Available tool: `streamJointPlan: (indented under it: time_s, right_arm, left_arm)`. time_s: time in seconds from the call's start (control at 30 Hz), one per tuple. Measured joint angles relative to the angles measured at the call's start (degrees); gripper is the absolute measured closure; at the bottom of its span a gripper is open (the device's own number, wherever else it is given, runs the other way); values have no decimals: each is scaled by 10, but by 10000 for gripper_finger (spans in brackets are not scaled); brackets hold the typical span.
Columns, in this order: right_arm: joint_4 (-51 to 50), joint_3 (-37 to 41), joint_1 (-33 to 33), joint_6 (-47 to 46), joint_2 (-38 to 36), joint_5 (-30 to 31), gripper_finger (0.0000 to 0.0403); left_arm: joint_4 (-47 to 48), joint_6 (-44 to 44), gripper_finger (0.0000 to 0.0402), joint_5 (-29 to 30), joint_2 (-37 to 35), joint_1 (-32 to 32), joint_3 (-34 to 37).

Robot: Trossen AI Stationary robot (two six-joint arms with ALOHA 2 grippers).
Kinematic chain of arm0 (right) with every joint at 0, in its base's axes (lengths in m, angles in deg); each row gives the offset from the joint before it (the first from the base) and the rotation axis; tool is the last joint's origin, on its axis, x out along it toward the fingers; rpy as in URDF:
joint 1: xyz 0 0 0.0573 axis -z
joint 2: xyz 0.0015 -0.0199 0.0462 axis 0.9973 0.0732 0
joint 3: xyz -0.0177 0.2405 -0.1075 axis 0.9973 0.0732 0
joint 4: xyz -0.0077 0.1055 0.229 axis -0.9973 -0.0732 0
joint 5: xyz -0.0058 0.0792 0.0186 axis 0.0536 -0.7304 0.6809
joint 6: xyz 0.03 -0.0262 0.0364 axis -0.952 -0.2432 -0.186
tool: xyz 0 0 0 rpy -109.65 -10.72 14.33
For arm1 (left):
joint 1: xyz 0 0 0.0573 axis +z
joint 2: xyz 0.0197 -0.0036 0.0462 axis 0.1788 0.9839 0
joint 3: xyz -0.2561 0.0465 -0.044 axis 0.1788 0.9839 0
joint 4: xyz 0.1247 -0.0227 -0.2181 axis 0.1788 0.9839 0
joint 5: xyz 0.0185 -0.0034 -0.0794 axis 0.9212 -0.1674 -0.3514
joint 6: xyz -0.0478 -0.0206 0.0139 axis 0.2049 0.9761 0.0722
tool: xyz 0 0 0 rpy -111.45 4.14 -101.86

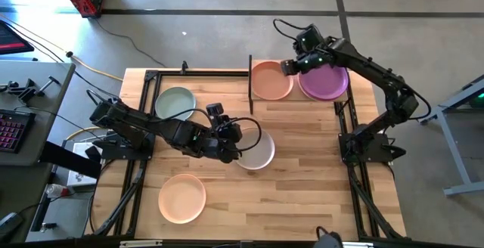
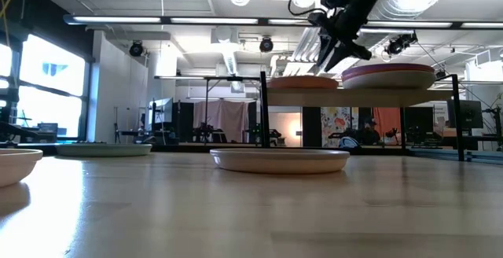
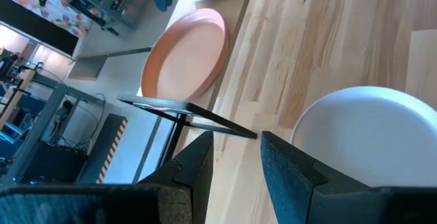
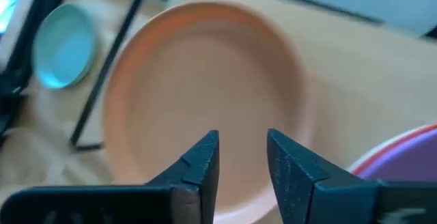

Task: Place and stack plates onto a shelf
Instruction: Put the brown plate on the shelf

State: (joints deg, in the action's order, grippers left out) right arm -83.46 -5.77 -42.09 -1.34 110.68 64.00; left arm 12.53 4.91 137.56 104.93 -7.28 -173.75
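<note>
We see the right gripper [image 1: 285, 67] hovering over the terracotta plate [image 1: 270, 80] on the shelf [image 2: 357, 97], fingers slightly apart, holding nothing — the purple plate [image 1: 325, 80] sits beside it, stacked on another. The left gripper [image 1: 234, 137] hangs at the white plate's [image 1: 255, 151] edge on the table [image 1: 302, 180], fingers narrowly parted, empty. The green plate [image 1: 175, 102] and peach plate [image 1: 181, 197] lie apart on the table.

No readable text, label or number anywhere — the distant posters seem purely pictorial.
</note>
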Motion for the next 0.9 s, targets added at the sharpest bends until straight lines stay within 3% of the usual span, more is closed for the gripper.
streamJointPlan:
  time_s: [0.2, 0.47, 0.9]
  right_arm:
    - [-23, 0, -66, -10, 0, -22, 313]
    - [-36, 0, -143, -10, 3, 43, 316]
    - [-64, 0, -176, -10, 53, 83, 315]
  left_arm:
    - [2, 41, 291, -19, 0, 8, 0]
    - [2, 61, 291, -51, 0, 21, 0]
    - [2, 94, 291, -69, 0, 23, 0]
